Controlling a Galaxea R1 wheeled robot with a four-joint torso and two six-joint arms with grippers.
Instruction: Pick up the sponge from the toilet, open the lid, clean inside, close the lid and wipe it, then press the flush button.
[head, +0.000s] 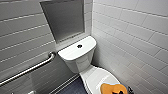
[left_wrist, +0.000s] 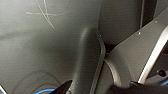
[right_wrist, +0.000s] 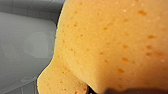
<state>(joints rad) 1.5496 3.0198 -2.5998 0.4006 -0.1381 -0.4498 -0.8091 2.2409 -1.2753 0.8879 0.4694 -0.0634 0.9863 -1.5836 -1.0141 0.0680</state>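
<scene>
Because the lid (head: 98, 76) lies shut over the bowl, the sponge (head: 110, 88) has a flat white face to rest against, and it sits at the end of the lid farthest from the tank (head: 71, 52), well apart from the flush button (head: 79, 46) in the tank's top. The right gripper (head: 115, 92) shows as dark parts at the sponge's edge farthest from the tank, and I judge it clenched on the sponge, since the right wrist view has the orange foam looming right against the camera, with the dark gripper at its rim and the lid pale behind it. Held that way, the broad pored face seems turned toward the lid, which suits wiping or lifting off; which of the two is in hand I cannot tell. Its long axis looks to run across the lid, roughly crosswise to the line from the tank to the bowl's front, one rounded lobe pointing to each side, though the end farthest from the tank is cut off. Whether the left gripper is released or clenched I cannot tell. A grab bar (head: 30, 68) runs along the wall beside the tank, well apart from the sponge.
</scene>
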